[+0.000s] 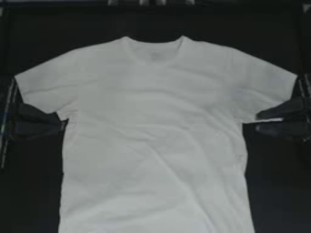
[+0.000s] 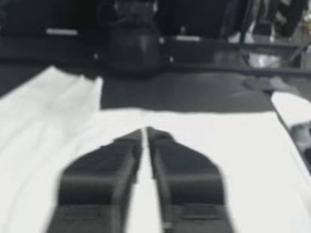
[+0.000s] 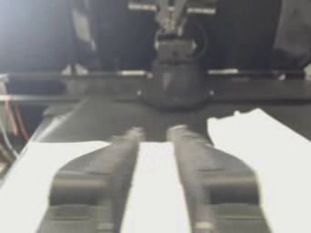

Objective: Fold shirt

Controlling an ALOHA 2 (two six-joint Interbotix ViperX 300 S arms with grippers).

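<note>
A white shirt is spread flat, front up, over most of the dark bench, its long axis running from the collar at 12 o'clock to the hem at 6 o'clock, with a short sleeve reaching out to each side. The left tool is placed at 9 o'clock, just under the sleeve by the armpit; the shirt lies toward 3 o'clock from it, and its jaws are seen almost clenched, with nothing between them. The right tool mirrors it at 3 o'clock, with jaws slightly parted and released. Both are judged equally near to the cloth.
</note>
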